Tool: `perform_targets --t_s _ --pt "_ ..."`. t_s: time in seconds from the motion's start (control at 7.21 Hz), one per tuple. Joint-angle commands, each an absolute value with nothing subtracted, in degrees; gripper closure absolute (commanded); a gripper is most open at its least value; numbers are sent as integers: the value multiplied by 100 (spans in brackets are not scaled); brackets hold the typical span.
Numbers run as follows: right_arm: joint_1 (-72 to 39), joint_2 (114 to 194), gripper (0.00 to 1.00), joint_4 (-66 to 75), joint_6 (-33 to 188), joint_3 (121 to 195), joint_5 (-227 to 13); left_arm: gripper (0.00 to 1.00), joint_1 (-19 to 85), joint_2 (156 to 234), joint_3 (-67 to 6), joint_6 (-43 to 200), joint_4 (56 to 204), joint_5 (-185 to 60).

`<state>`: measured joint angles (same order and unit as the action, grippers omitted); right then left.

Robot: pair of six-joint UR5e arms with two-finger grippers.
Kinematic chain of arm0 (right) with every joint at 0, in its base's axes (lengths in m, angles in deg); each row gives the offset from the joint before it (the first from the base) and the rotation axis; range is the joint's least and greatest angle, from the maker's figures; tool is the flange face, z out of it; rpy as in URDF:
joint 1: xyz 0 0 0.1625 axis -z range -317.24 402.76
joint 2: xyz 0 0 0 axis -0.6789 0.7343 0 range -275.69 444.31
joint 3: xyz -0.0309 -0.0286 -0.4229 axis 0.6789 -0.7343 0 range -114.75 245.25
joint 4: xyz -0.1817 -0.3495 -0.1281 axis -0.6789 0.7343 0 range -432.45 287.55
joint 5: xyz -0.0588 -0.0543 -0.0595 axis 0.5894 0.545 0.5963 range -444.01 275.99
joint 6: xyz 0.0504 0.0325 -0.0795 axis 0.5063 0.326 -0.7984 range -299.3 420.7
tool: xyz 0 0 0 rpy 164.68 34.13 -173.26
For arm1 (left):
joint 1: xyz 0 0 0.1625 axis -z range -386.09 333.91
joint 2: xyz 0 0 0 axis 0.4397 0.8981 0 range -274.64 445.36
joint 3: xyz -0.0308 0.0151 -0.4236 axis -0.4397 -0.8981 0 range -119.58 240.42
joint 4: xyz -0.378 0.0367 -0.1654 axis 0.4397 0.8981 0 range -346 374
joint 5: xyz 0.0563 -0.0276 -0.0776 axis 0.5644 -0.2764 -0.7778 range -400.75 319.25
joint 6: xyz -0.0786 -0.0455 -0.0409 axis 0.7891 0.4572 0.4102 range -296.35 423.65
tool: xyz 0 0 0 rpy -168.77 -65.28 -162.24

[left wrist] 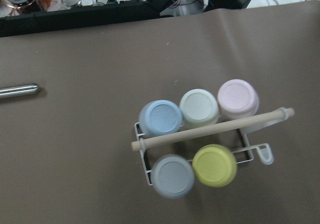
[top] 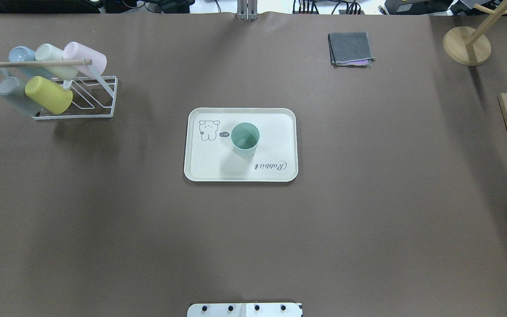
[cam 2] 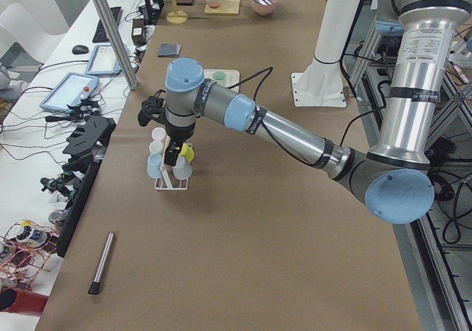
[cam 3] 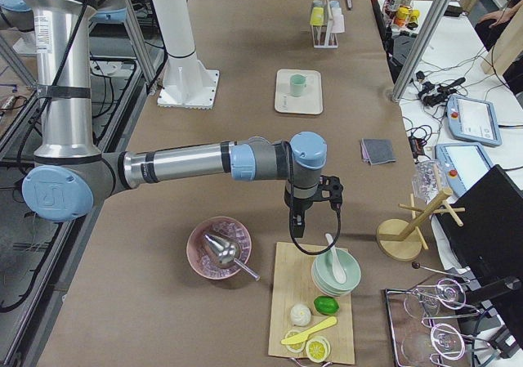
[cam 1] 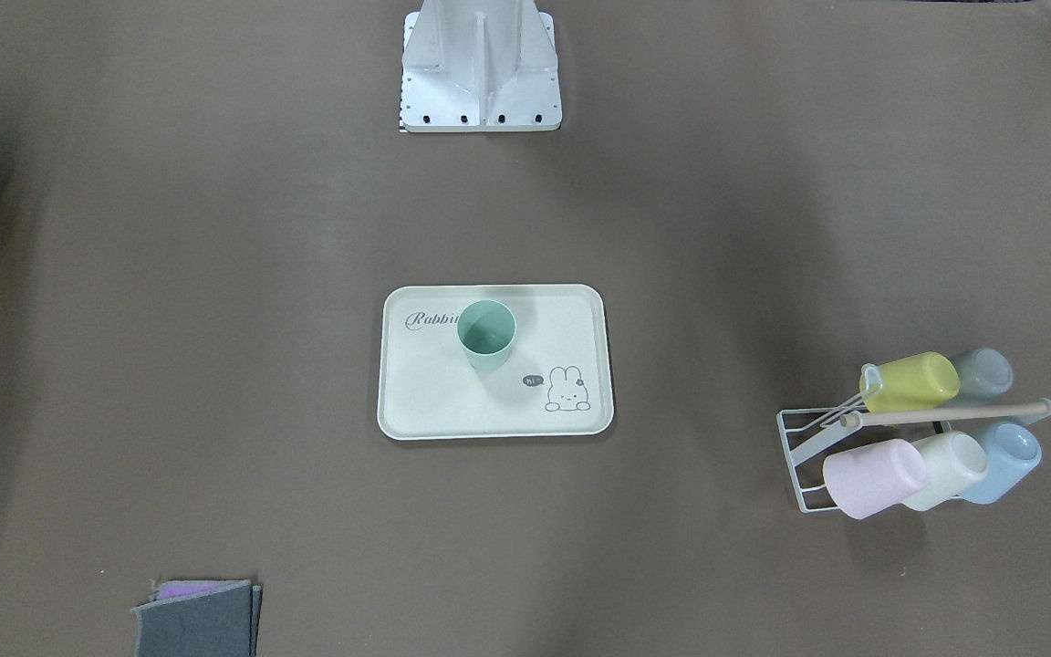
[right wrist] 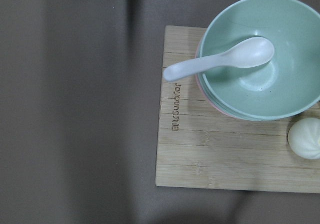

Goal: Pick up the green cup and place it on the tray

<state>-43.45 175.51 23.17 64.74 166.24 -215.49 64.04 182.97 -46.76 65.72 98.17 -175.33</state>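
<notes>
The green cup stands upright and alone on the cream tray, near the tray's middle beside the "Rabbit" script. Both also show far off in the side views: the cup on the tray. My left gripper hangs over the cup rack, well away from the tray. My right gripper hovers above the wooden board at the table's other end. Both grippers show only in the side views, so I cannot tell whether they are open or shut.
A white wire rack holds several cups, among them a yellow-green one. A folded grey cloth lies at the far side. The wooden board carries stacked bowls with a white spoon. A pink bowl sits beside it.
</notes>
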Motion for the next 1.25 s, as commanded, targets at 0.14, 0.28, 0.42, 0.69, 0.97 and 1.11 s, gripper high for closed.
perform_targets --t_s 0.14,0.28,0.42,0.69,0.97,1.11 --pt "-4346 17580 0 2326 6474 16615 -21549 2 6856 18345 -3743 5671 9345 -17267" --pt "-4425 17728 0 2317 6483 16623 -21593 3 6927 18345 -3461 5497 9397 -17276" --pt "-4478 17773 0 2317 6483 16676 -21593 3 6945 18423 -3206 5182 9389 -17276" --pt "-4531 17826 0 2317 6474 16676 -21593 3 7006 18564 -2784 5135 9398 -17276" --pt "-4531 17853 0 2317 6474 16676 -21593 3 7006 18661 -2475 5126 9398 -17285" --pt "-4531 17853 0 2317 6474 16676 -21593 3 7006 18644 -2448 5135 9389 -17276"
